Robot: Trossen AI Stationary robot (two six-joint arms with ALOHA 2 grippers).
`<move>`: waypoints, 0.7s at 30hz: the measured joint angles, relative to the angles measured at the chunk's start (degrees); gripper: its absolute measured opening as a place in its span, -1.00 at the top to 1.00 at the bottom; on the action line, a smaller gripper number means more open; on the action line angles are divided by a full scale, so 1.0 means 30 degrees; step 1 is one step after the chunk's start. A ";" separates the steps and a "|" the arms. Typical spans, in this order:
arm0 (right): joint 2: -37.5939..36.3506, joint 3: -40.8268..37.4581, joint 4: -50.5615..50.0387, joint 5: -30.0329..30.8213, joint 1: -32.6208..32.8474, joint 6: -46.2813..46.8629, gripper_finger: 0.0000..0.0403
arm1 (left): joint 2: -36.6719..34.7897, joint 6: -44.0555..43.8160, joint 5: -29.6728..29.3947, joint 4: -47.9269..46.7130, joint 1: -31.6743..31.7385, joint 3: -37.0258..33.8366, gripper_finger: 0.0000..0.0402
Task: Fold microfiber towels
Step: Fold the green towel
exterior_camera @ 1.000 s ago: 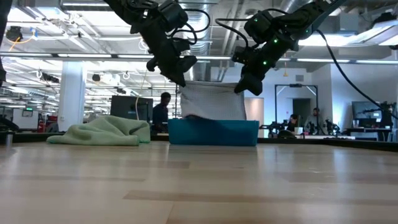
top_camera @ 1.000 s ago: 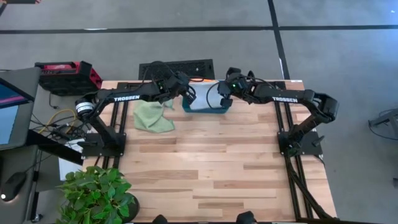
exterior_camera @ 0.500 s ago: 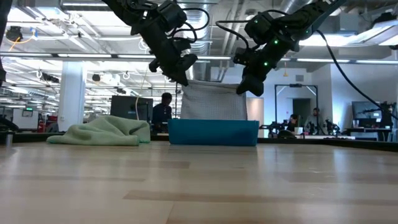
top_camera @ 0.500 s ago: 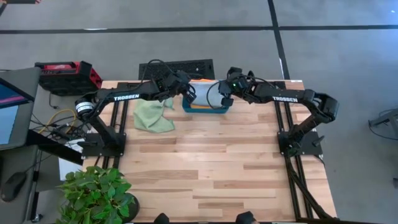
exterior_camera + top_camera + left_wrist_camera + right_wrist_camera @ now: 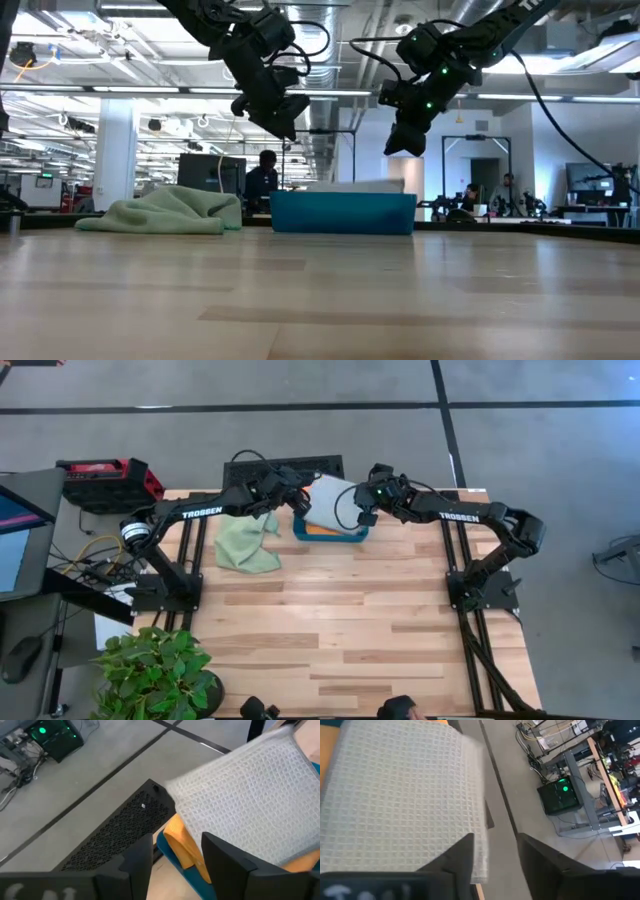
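Observation:
A pale grey microfiber towel (image 5: 330, 495) lies folded on an orange towel (image 5: 179, 841) in the teal tray (image 5: 343, 213) at the table's far edge. Its far part reaches over the tray's far rim. A light green towel (image 5: 246, 545) lies crumpled on the table left of the tray. My left gripper (image 5: 298, 500) hangs open above the tray's left end. My right gripper (image 5: 362, 510) hangs open above its right end. Both stand clear of the grey towel (image 5: 357, 186) in the low view.
A black perforated panel (image 5: 283, 468) sits just beyond the table's far edge, behind the tray. A red case (image 5: 105, 478) stands at the far left and a potted plant (image 5: 155, 670) at the near left corner. Bare wood (image 5: 350, 630) fills the table's near half.
Both grippers have opened and let go of the grey towel, which hung spread between them above the tray. The towel has dropped onto the orange towel in the tray. Both grippers have stayed nearly in place.

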 joint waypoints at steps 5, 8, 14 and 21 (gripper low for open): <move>-0.0090 0.0000 -0.0010 0.0348 -0.0152 0.0181 -0.11 | 0.0000 -0.0376 0.0041 -0.0858 0.0157 0.0007 0.15; -0.0769 0.0025 -0.0209 0.0995 0.0013 0.1552 -0.18 | 0.0000 -0.2335 0.0158 -0.2949 0.0178 0.0013 0.15; -0.2802 0.0036 -0.2468 0.0814 0.1002 0.3024 -0.19 | -0.0007 -0.4710 0.1949 -0.9537 -0.0701 0.0015 0.15; -0.4249 0.0036 -0.5198 -0.2345 0.2452 0.3393 -0.14 | -0.0007 -0.6353 0.3157 -1.2800 -0.3255 -0.0028 0.15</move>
